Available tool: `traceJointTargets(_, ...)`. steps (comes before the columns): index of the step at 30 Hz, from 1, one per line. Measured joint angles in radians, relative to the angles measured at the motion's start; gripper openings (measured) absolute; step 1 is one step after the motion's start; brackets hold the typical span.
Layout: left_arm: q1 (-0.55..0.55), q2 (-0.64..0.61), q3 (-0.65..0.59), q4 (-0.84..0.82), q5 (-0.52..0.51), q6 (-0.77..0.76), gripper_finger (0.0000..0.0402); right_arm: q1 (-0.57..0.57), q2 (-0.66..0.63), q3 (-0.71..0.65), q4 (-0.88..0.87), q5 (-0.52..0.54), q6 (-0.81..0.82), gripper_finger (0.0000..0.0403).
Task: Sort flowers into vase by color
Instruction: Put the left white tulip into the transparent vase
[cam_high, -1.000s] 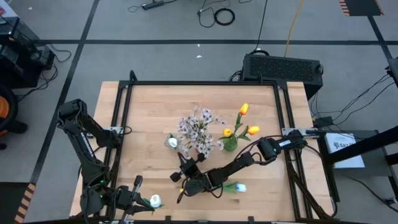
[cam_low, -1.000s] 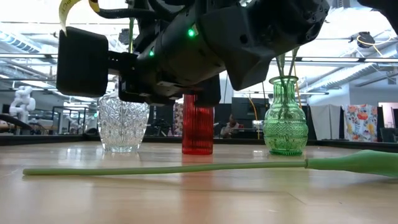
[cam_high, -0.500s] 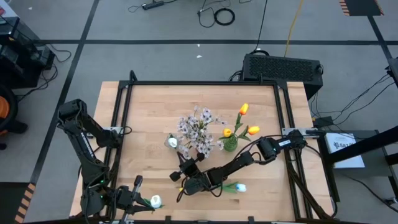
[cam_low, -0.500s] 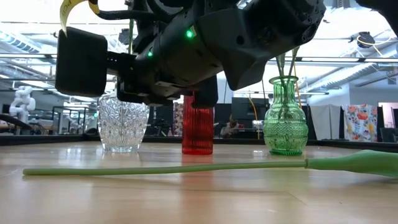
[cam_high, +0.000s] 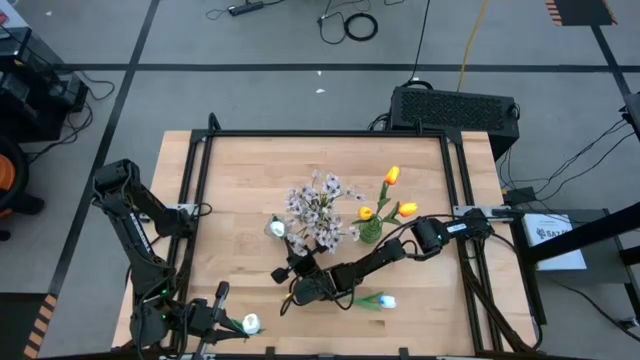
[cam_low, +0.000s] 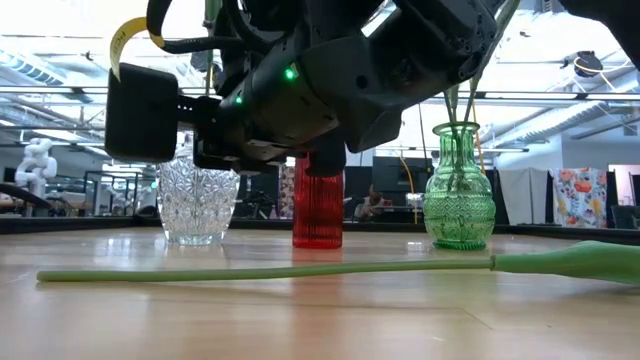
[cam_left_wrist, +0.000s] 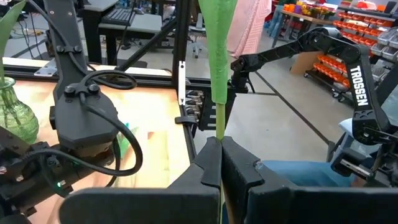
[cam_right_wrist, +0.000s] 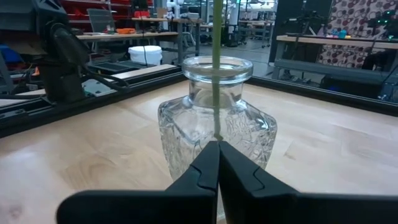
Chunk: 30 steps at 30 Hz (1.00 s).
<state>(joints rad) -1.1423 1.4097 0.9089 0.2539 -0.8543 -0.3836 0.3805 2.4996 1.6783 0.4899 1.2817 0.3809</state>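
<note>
The right gripper (cam_high: 296, 283) was closed on nothing; directly ahead of it, just beyond the fingertips, stood the clear vase (cam_right_wrist: 216, 127), with a thin green stem rising straight up from inside it and one white bloom already showing at its mouth in the high view. The left gripper (cam_left_wrist: 220, 163) waited at the near left corner of the table, clamped on a stem (cam_left_wrist: 219, 74) and carrying a white tulip (cam_high: 249, 323). Just beside the right gripper, on its side away from the vases, a pale-blue tulip (cam_high: 380, 301) lay flat on the table (cam_high: 240, 180). Beyond the clear vase stood the red vase (cam_low: 318, 212), filled with the pink-white sprays (cam_high: 320, 210), and past that the green vase (cam_low: 459, 200), holding three orange and yellow tulips (cam_high: 392, 176). Judged from this layout, the orange-yellow and pink groups were sorted. Remaining work was the white group: place the left gripper's tulip and the loose one.
</note>
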Motion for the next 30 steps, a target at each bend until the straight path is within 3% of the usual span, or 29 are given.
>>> traceJointTargets(23,0.000,0.000,0.000,-0.002,0.000,0.000,0.0001,-0.003,0.005,0.000,-0.021,-0.033,0.055,0.0000)
traceJointTargets(30,0.000,0.000,0.000,-0.006,-0.047,0.002,0.0001,-0.003,0.005,0.000,-0.001,-0.057,0.082,0.0000)
